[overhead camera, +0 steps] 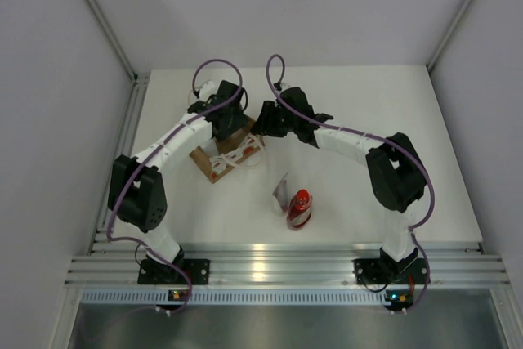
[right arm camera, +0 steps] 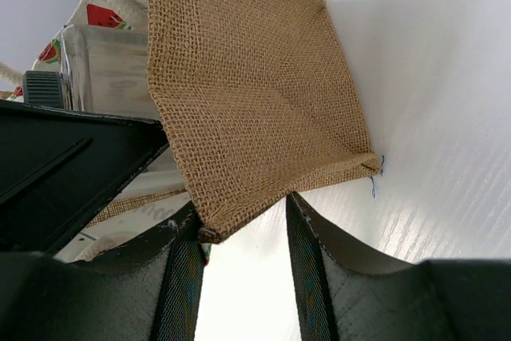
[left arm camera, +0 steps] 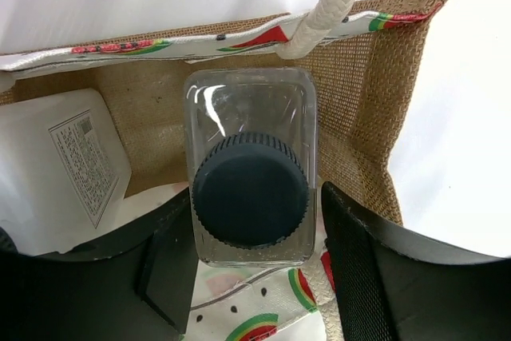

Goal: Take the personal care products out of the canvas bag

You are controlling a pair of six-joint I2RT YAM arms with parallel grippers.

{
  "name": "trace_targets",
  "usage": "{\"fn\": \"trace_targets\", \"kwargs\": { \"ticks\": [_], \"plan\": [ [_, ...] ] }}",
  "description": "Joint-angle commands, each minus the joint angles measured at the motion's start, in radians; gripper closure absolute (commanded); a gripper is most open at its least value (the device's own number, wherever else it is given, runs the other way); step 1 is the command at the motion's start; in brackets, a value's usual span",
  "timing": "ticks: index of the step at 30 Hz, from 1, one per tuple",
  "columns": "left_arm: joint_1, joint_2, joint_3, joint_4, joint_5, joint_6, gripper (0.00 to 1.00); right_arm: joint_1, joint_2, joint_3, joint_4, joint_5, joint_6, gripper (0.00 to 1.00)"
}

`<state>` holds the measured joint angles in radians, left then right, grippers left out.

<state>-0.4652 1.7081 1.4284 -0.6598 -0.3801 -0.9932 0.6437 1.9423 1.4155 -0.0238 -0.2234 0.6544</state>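
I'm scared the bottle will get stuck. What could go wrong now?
The left gripper's jaws sit on both sides of the clear bottle with the dark cap, with gaps showing. If they close badly, it could slip. The rope handle hangs just above it and might snag it coming out. The right gripper only pinches a corner of the canvas bag, so the bag could pull free and lift.

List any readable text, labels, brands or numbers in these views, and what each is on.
No text can be read in any view.
White bottle in the canvas bag: printed label, too small and blurred to read.
Red bottle on the table: no legible label from above.
Canvas bag sides: watermelon pattern only, no words.
Dark-capped bottle: no print visible.
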Motion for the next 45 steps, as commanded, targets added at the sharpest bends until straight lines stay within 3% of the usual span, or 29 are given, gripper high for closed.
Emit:
{"fn": "trace_targets", "kwargs": {
  "ticks": [1,14,24,33,35,37,38,45],
  "plan": [
    [0.005,-0.015,-0.005,0.015,-0.01,0.011,0.37,-0.019,0.02,0.042,0.005,0.004,-0.019,0.59],
    [0.005,0.102,0.084,0.071,0.047,0.126,0.39,-0.021,0.007,0.034,0.004,0.006,-0.024,0.59],
    [0.005,0.127,0.145,0.069,0.024,0.231,0.52,-0.019,0.014,0.042,0.005,-0.002,-0.021,0.59],
    [0.005,0.205,0.188,0.071,0.02,0.291,0.53,-0.019,0.015,0.042,0.005,-0.005,-0.022,0.59],
    [0.003,0.219,0.199,0.068,0.026,0.321,0.7,-0.019,0.015,0.043,0.004,-0.007,-0.022,0.59],
    [0.003,0.211,0.198,0.068,0.02,0.335,0.96,-0.019,0.017,0.043,0.005,-0.008,-0.021,0.59],
    [-0.003,0.205,0.195,0.068,0.012,0.346,1.0,-0.019,0.017,0.043,0.005,-0.008,-0.021,0.59],
    [-0.013,0.147,0.224,0.069,-0.023,0.473,1.0,-0.019,0.021,0.048,0.005,-0.014,-0.009,0.59]
  ]
}}
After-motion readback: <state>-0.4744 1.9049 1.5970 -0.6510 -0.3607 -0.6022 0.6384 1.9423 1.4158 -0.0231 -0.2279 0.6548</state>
